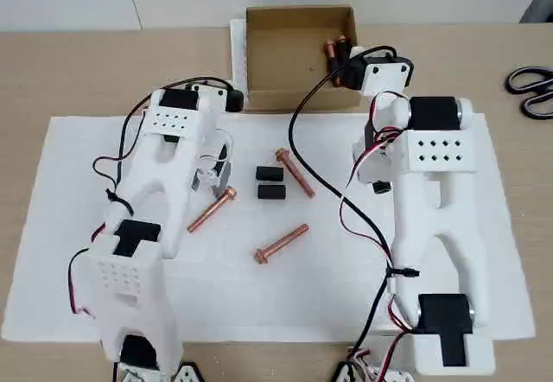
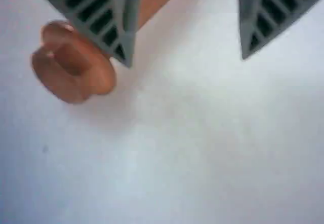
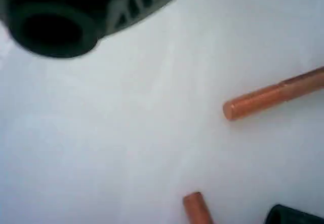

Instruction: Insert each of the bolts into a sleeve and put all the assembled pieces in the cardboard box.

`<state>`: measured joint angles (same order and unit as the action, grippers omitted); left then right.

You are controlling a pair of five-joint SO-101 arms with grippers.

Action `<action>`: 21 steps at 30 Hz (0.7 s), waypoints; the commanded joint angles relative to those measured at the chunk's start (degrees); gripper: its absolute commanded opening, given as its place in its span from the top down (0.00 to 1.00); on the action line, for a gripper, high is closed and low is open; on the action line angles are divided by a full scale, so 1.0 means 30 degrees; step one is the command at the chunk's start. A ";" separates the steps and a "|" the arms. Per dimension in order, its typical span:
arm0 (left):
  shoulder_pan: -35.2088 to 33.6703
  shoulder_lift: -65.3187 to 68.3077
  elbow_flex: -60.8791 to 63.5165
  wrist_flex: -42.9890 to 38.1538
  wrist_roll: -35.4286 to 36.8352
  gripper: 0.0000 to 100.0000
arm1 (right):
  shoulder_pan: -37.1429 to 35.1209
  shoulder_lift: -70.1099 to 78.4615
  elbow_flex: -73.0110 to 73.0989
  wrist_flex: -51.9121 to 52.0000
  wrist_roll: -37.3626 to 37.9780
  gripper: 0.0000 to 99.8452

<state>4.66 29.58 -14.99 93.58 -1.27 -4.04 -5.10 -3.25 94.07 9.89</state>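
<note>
Left gripper (image 2: 186, 59): jaws wide apart, holding nothing, low over the white mat (image 1: 86, 226). The nearest bolt (image 2: 71, 69) lies flat on the mat, its flanged head just outside one finger (image 2: 114, 21), its shank running slantwise under that finger into the gap. I judge that closing must catch the shank across its long axis. The left arm is the nearer one to this bolt. Right gripper (image 1: 377, 175): closed, as I read it, on a black sleeve (image 3: 50, 29). Spare sleeves (image 1: 270, 174) and two more bolts (image 1: 295, 172) lie between the arms. The cardboard box (image 1: 259, 62) stands beyond the mat.
</note>
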 commanded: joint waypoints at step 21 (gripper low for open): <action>0.0234 -0.3253 0.0923 0.0908 -0.3223 0.86 | 0.0044 -0.0806 -0.0879 -0.0220 -0.0234 0.98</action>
<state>4.84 19.82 -12.00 97.10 -10.33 -4.04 -5.10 -3.25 94.07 9.89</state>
